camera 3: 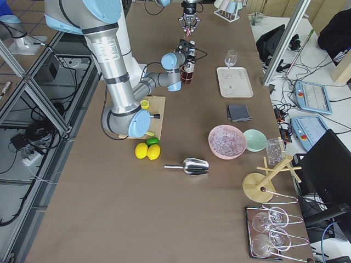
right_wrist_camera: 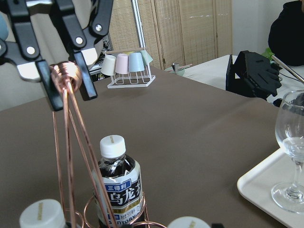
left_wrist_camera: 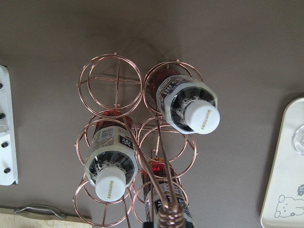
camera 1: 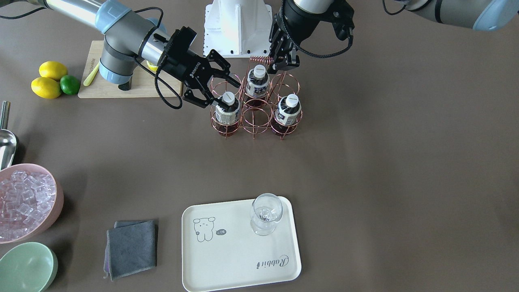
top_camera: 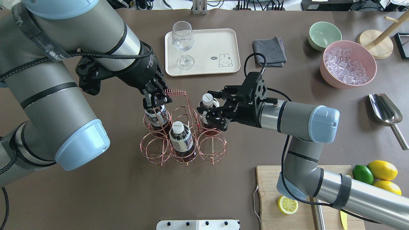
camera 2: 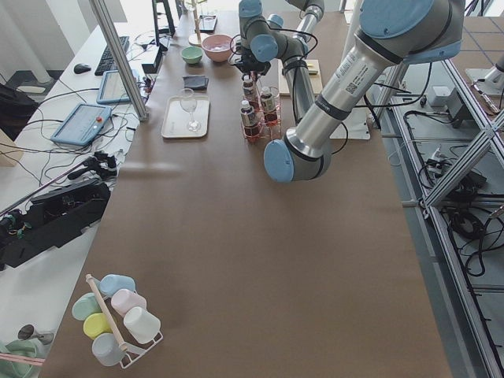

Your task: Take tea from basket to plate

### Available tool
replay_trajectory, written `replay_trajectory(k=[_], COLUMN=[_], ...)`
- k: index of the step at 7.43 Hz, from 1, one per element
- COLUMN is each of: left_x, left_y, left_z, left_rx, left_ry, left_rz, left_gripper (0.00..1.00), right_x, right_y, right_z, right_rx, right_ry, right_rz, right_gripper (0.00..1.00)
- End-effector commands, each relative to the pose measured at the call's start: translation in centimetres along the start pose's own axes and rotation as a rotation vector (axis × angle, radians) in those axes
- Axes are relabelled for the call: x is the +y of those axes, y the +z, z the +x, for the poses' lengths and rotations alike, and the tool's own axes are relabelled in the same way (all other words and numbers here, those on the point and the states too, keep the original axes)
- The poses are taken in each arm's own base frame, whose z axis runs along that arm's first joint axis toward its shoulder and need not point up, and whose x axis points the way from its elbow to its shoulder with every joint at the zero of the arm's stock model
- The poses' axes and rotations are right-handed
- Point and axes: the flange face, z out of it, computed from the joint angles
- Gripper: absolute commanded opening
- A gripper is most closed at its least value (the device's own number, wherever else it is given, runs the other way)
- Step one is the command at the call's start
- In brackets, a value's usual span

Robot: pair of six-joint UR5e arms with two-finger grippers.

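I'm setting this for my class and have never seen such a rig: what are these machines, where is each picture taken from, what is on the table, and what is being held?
These are two robot arms at a table, each ending in a two-finger gripper. One picture faces the robot, one looks over its shoulders, two look from the table's ends, and two come from cameras on the wrists. The left gripper is shut on the coiled handle of a copper wire basket that holds three tea bottles. The right gripper is open, its fingers either side of one bottle. Nearby lie a cream tray with a stemmed glass, a grey cloth, a pink bowl of ice, a green bowl, a scoop, lemons and a lime.
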Motion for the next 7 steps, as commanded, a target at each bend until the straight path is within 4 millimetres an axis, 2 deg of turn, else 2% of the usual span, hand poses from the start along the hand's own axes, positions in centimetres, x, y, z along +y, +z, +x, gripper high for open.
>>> replay_trajectory(k=[1,4,6,7], left_x=[-0.1,-0.1,-0.1,-0.1], left_y=[0.0,-0.1,0.0,-0.1], left_z=[0.1,0.0,0.1,0.0], left_rx=[0.002,0.003,0.002,0.003], left_ry=[-0.001,-0.002,-0.003,0.000], left_rz=[0.001,0.000,0.001,0.000], left_gripper=[0.00,0.00,0.00,0.00], right_x=[0.5,-0.3,-1.5,-2.4], right_y=[-0.1,-0.9,-2.2,-2.9], right_z=[0.0,-0.4,0.4,1.6], right_rx=[-0.002,-0.015,-0.012,-0.025], right_ry=[-0.017,-0.015,-0.022,-0.031], right_rz=[-0.002,0.013,0.024,0.016], right_gripper=[0.00,0.00,0.00,0.00])
